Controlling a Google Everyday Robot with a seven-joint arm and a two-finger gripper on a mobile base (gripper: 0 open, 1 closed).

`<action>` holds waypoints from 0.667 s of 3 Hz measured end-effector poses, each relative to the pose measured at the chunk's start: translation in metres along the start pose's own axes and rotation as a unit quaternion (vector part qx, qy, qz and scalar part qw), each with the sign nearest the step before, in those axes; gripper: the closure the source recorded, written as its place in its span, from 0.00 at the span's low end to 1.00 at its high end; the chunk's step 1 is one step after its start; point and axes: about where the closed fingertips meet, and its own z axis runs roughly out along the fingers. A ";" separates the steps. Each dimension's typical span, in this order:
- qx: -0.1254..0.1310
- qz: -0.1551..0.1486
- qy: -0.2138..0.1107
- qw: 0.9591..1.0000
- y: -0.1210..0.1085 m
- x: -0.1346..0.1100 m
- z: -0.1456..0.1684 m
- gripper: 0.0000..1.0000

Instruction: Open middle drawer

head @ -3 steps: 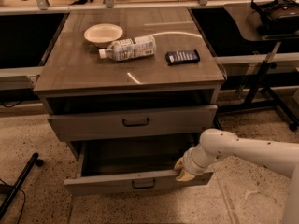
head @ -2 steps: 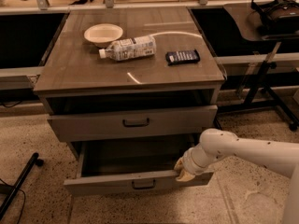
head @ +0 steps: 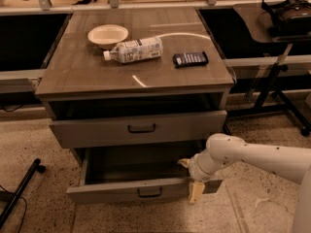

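The middle drawer (head: 97, 130) is a grey-brown front with a small dark bar handle (head: 142, 128). It stands out slightly from the cabinet, under a dark gap below the cabinet top. The bottom drawer (head: 116, 192) below it is pulled far out. My gripper (head: 190, 178), on a white arm coming in from the right, is at the right end of the bottom drawer's front. It is open: one beige finger (head: 183, 163) is inside the drawer and the other (head: 196, 192) is in front of the panel. It is below and to the right of the middle drawer's handle.
On the cabinet top (head: 87, 76) lie a white bowl (head: 108, 35), a plastic bottle on its side (head: 132, 50) and a dark flat packet (head: 190, 58). A stand with a VR headset (head: 286, 8) is at the right. A black leg (head: 19, 191) lies on the floor at the left.
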 end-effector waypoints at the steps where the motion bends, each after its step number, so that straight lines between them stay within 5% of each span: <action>1: -0.010 -0.005 -0.002 1.000 0.005 0.000 0.003 0.00; 2: -0.030 0.001 -0.010 1.000 0.020 0.006 0.014 0.00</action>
